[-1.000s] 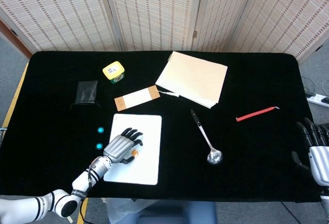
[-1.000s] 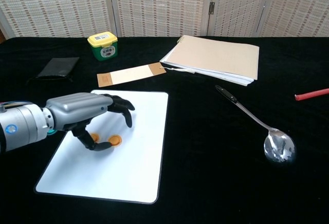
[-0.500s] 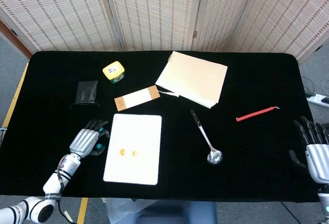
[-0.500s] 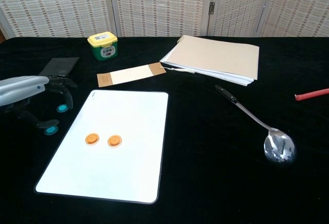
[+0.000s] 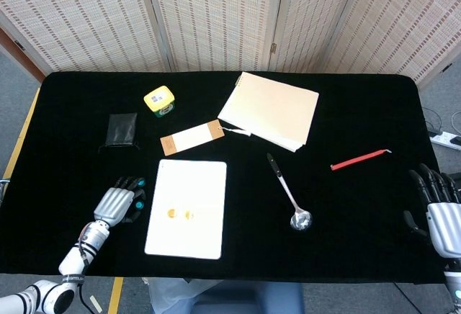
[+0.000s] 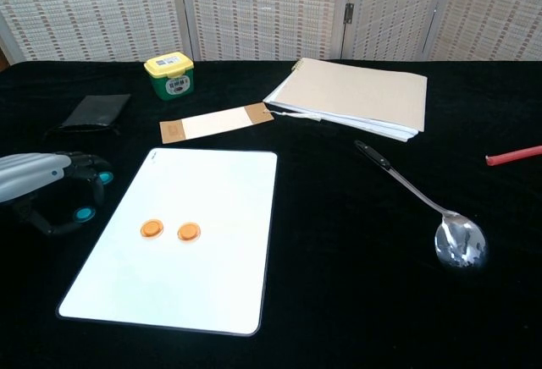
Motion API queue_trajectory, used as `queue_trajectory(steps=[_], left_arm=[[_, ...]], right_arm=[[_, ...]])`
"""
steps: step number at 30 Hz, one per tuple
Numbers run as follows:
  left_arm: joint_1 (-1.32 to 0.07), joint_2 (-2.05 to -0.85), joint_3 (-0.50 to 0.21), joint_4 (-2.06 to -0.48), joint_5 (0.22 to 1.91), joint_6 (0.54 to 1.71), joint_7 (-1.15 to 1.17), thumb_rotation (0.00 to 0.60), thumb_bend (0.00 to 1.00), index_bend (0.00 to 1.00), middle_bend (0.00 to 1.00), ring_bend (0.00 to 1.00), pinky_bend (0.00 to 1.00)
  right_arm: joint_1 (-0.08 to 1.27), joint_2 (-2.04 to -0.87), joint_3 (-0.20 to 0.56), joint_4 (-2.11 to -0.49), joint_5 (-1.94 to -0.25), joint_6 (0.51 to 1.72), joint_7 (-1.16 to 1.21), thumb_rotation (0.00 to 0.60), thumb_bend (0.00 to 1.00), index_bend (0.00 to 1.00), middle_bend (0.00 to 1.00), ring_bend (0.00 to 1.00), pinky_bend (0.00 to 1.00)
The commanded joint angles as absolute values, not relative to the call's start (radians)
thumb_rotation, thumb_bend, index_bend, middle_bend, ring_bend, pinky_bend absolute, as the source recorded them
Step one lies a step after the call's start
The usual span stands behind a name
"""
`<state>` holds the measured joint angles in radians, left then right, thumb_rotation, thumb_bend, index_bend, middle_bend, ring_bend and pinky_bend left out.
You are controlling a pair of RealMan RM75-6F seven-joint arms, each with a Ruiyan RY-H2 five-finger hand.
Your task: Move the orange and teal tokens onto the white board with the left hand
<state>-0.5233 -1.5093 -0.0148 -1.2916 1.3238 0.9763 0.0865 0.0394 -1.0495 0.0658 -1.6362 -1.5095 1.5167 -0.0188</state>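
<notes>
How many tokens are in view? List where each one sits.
4. Two orange tokens lie side by side on the white board. Two teal tokens sit on the black cloth beside the left hand, partly hidden.

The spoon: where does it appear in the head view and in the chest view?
Head view: spoon right of centre, bowl toward the near edge.
Chest view: spoon at right, bowl lower right.
Shared landmark: the white board lies to its left in both.

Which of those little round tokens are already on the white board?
The two orange tokens, side by side on the white board. The two teal tokens lie off it by the left hand.
</notes>
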Motion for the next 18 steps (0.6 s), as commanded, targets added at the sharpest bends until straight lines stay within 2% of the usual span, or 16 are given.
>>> queue_trajectory(steps=[1,18], left_arm=[[-0.524,-1.517,-0.017,-1.282,1.324,0.975,0.088,0.6,0.41,0.43,0.12,0.0,0.0],[-0.519,-1.527,-0.024,-1.252,1.312,0.964,0.112,0.6,0.41,0.43,0.12,0.0,0.0]], right_arm=[[0.037,-1.049,0.065,-1.638,-1.509,1.52,-0.02,0.6,0.43,0.0,0.0,0.0,0.0],[0.037,-1.048,0.066,-1.654,-1.507,1.519,-0.039,0.6,0.43,0.0,0.0,0.0,0.0]])
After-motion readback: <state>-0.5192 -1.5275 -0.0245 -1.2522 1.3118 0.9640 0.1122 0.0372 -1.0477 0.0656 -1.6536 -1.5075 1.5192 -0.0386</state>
